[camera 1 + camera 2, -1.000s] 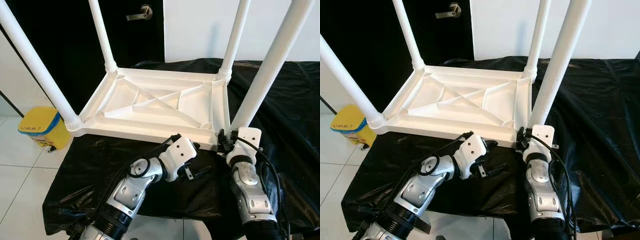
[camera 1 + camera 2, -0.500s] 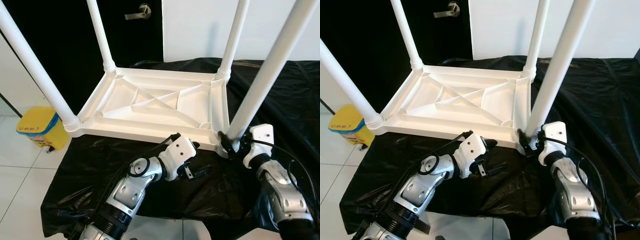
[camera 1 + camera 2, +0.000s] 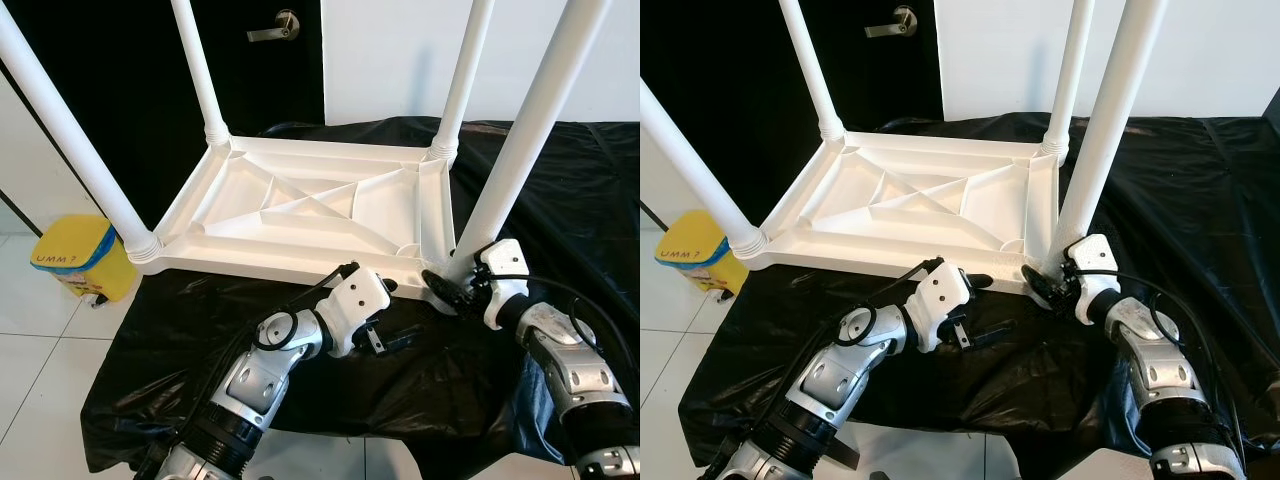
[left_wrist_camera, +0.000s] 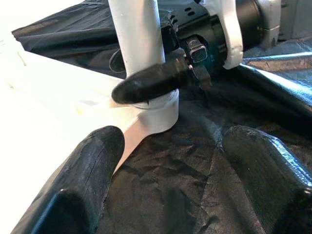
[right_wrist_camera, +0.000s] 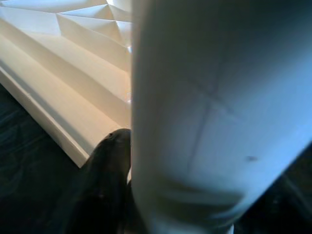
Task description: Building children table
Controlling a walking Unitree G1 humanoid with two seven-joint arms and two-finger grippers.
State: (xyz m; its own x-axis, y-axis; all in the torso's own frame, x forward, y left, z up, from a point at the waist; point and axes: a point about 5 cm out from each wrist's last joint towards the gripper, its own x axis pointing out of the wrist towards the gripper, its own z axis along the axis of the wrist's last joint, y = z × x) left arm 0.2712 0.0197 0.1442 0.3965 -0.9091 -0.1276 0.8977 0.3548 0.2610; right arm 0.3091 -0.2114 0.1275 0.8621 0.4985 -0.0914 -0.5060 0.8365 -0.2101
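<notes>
A white plastic children's table [image 3: 310, 215] lies upside down on a black cloth [image 3: 590, 200], its four legs pointing up. My right gripper [image 3: 452, 285] is shut on the base of the near right leg [image 3: 520, 140], where it meets the corner socket. The right wrist view shows that leg [image 5: 214, 112] up close, with one black finger [image 5: 105, 170] pressed against it. My left gripper [image 3: 385, 308] hovers open over the cloth just in front of the table's near edge, holding nothing. Its two fingers [image 4: 83, 180] frame the leg base [image 4: 141, 44] in the left wrist view.
A yellow bin [image 3: 75, 258] stands on the white tiled floor at the left. Behind the table are a black door with a metal handle [image 3: 275, 28] and a white wall. The cloth's front edge drops off just below my arms.
My right forearm has swung out to the right and its wrist has turned around the leg base while staying on it. The left arm has hardly moved.
</notes>
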